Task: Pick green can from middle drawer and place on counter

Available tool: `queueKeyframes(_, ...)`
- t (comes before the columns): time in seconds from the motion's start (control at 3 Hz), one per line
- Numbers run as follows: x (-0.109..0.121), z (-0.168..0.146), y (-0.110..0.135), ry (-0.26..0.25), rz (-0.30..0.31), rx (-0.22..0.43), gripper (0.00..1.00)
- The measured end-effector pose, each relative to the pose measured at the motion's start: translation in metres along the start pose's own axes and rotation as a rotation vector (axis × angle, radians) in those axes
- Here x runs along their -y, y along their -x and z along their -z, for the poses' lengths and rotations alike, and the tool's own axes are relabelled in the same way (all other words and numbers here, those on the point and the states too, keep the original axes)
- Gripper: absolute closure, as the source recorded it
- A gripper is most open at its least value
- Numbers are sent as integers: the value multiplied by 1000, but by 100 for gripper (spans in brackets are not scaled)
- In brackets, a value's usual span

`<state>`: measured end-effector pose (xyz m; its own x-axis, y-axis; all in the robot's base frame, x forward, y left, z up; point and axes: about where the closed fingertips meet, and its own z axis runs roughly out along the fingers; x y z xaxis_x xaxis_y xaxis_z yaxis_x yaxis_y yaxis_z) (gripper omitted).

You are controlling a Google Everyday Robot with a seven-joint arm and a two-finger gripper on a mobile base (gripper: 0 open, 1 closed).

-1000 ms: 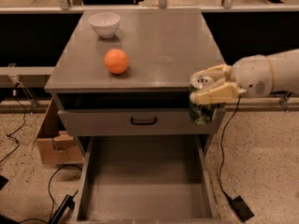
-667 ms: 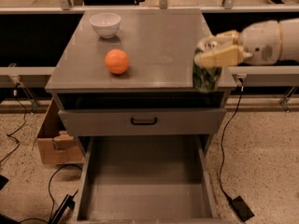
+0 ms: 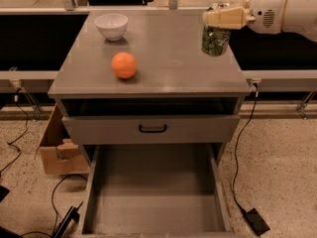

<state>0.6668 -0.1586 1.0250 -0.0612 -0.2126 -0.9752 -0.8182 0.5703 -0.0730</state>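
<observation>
My gripper (image 3: pixel 221 18) is shut on the green can (image 3: pixel 214 40), gripping its top, and holds it upright high above the right part of the counter (image 3: pixel 168 58). The can's lower body hangs below the cream fingers (image 3: pixel 229 18). The white arm reaches in from the right edge of the camera view. The middle drawer (image 3: pixel 154 190) is pulled fully out at the bottom, and its flat grey floor has nothing on it.
An orange ball (image 3: pixel 124 65) lies on the counter's left middle. A white bowl (image 3: pixel 111 26) stands at the back left. A closed drawer front with a black handle (image 3: pixel 152 128) is above the open drawer. A cardboard box (image 3: pixel 59 150) and cables lie on the floor.
My gripper has risen with the green can from beside the cabinet's right front corner and moved back over the counter's right part.
</observation>
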Motion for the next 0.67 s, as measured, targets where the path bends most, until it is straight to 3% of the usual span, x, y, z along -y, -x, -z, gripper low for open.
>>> queueKeyframes(0.33,23,-49,-26,-70,2,-14,100)
queueKeyframes(0.67,33,-97,-60,-94,-5,-9,100)
